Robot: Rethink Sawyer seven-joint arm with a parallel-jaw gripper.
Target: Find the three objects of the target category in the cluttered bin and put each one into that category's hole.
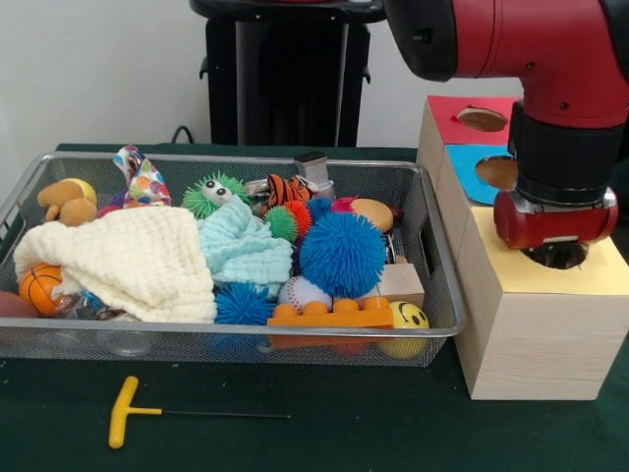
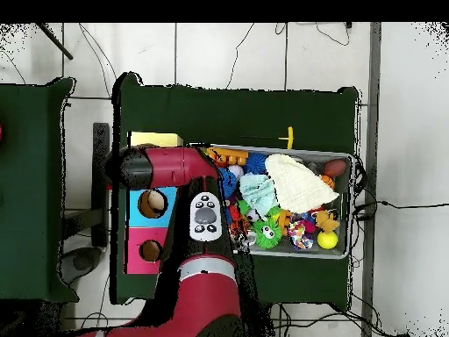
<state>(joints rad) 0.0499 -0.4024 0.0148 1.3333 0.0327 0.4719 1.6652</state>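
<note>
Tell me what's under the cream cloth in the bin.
At the cream cloth's near-left edge a small basketball pokes out. A light blue cloth adjoins its right side; which overlaps, I can't tell. Whatever else lies beneath is covered.

The arm has glossy red shells with black joint bands and a black collar; a grey button panel sits on top.

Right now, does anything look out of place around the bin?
Yes: a yellow-handled T-shaped tool lies on the green table in front of the wire bin, outside it, apart from the toys. Inside, two cloths are draped over several toys.
</note>
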